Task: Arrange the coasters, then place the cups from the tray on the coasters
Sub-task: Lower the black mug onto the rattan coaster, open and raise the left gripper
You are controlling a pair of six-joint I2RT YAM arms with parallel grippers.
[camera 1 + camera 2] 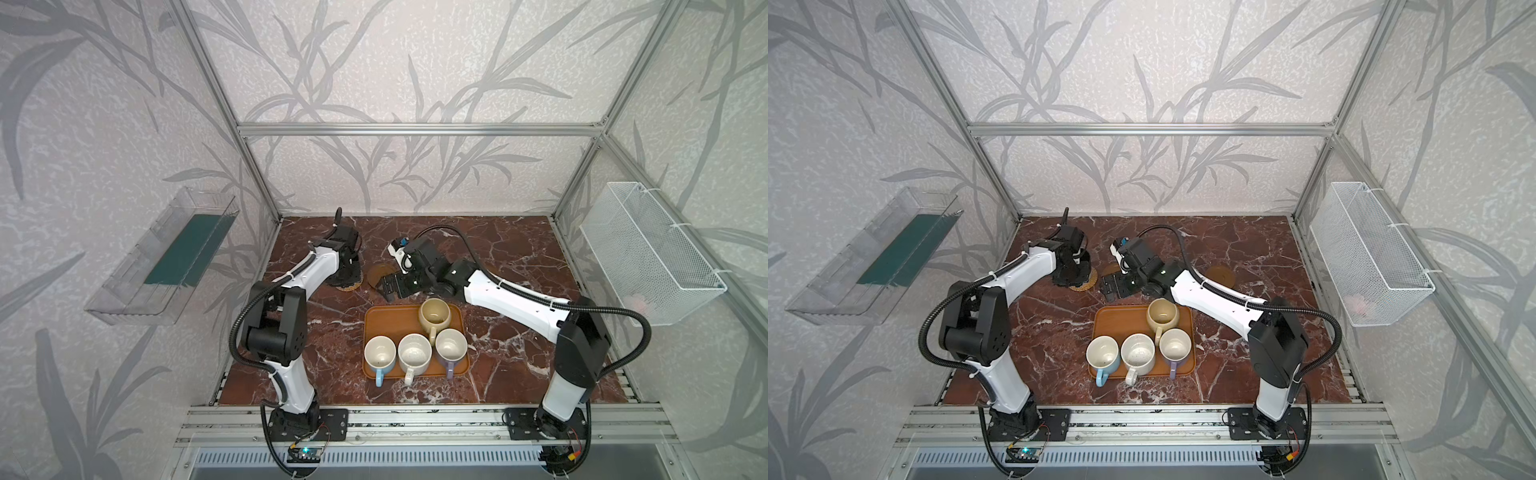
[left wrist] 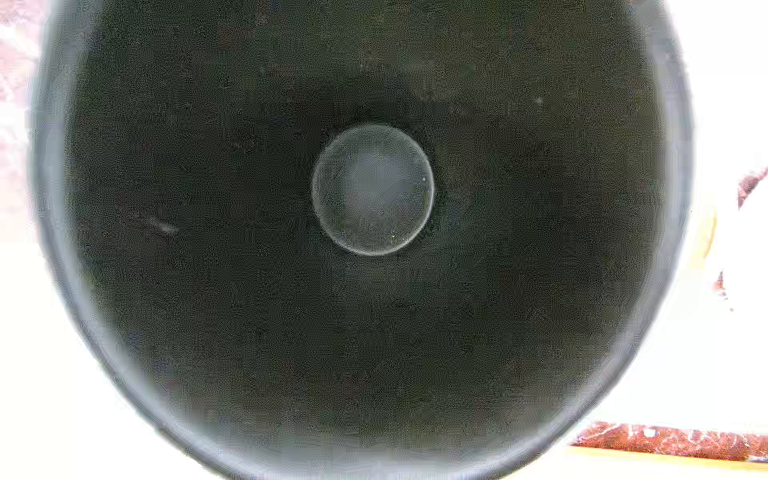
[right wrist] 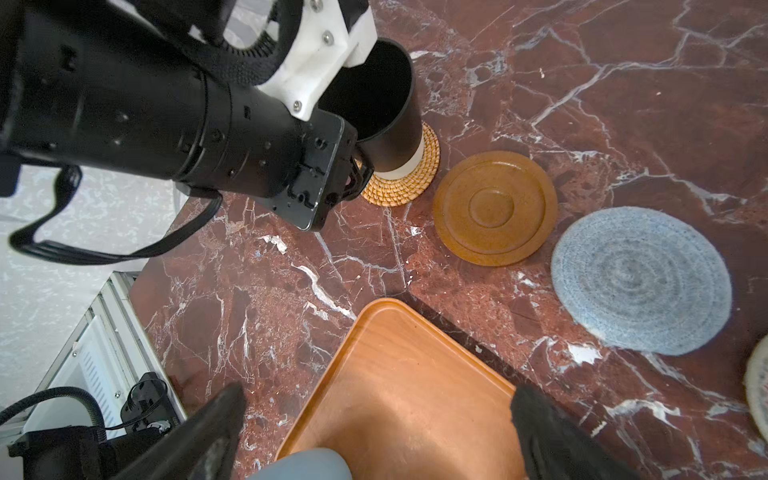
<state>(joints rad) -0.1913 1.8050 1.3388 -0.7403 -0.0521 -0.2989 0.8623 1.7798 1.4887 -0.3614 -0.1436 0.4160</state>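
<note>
The left gripper (image 3: 356, 172), jaws closed seemingly on the handle of the black mug (image 3: 390, 124), is resting that mug upright on the rattan coaster (image 3: 415, 185), while the right gripper (image 3: 374, 436), jaws wide apart and empty, is hovering over the tray (image 3: 415, 365), apparently readying to fetch the light blue mug (image 1: 379, 352).

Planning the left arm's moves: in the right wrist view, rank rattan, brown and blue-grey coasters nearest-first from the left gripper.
1. rattan coaster, at the left gripper, under the black cup.
2. brown coaster, next along.
3. blue-grey coaster, beyond the brown one.
</note>
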